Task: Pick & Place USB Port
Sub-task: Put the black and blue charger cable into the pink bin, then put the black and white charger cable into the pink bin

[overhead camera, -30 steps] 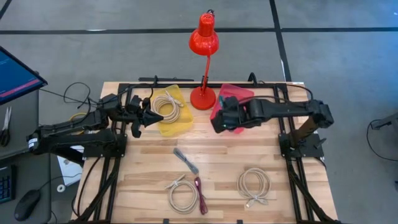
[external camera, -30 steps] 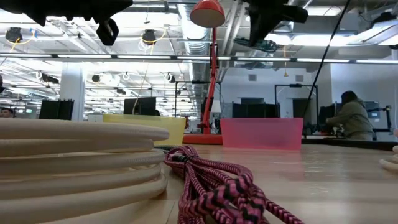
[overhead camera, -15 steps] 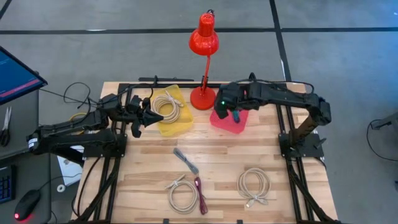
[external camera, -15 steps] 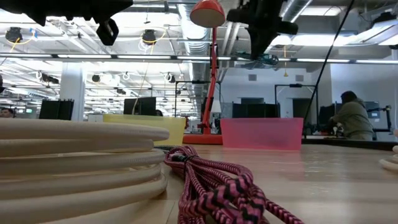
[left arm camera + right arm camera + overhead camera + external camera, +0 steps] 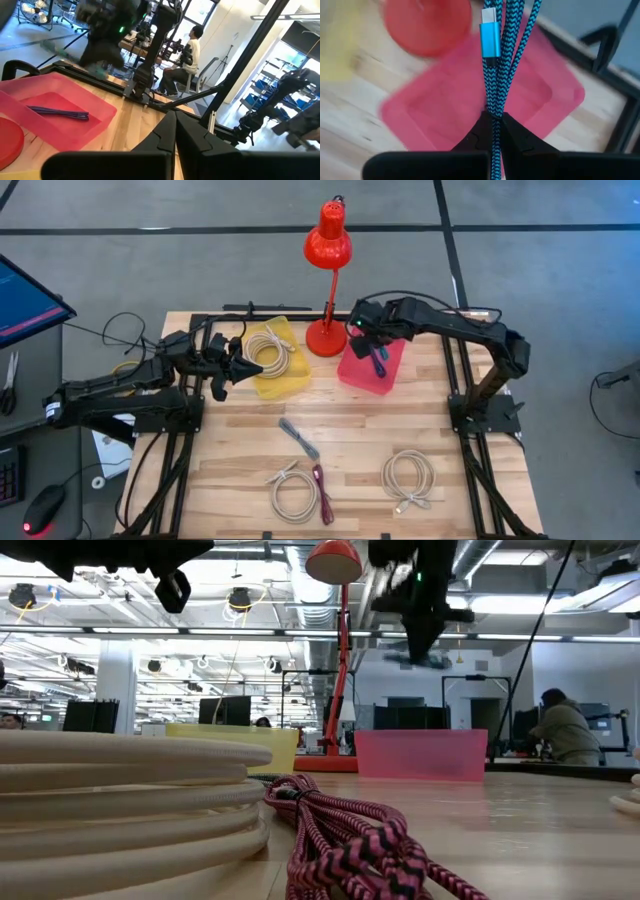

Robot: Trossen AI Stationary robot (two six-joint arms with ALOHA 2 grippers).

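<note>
My right gripper point(image 5: 374, 346) hangs above the pink tray point(image 5: 358, 372) at the table's far side, shut on a blue-and-black braided cable point(image 5: 496, 60) with a blue USB plug point(image 5: 489, 35). In the low view this gripper point(image 5: 418, 628) is high over the pink tray point(image 5: 420, 755). A purple cable point(image 5: 59, 113) lies flat on the floor of the pink tray point(image 5: 30, 120). My left gripper point(image 5: 236, 366) waits shut beside the yellow tray point(image 5: 288, 380), touching nothing. My right gripper pinches a bundle of several strands of the braided cable point(image 5: 493, 111) between its two fingers. The fingers come from above, pointing down, and lie across the strands. The cable is lifted clear and is held about level at the fingertips over the pink tray, plug end out to the side.
A red desk lamp point(image 5: 327, 270) stands between the two trays. A cream cable coil point(image 5: 268, 348) lies in the yellow tray. On the near half of the table lie a grey cable point(image 5: 298, 438), a cream cable point(image 5: 290, 492), a pink-black cable point(image 5: 322, 482) and another cream coil point(image 5: 408, 478).
My right gripper has swung from the pink tray's near-left corner toward the table's far edge and turned to point down over the tray, carrying the braided cable with it. The tray, covered by the arm before, now shows.
</note>
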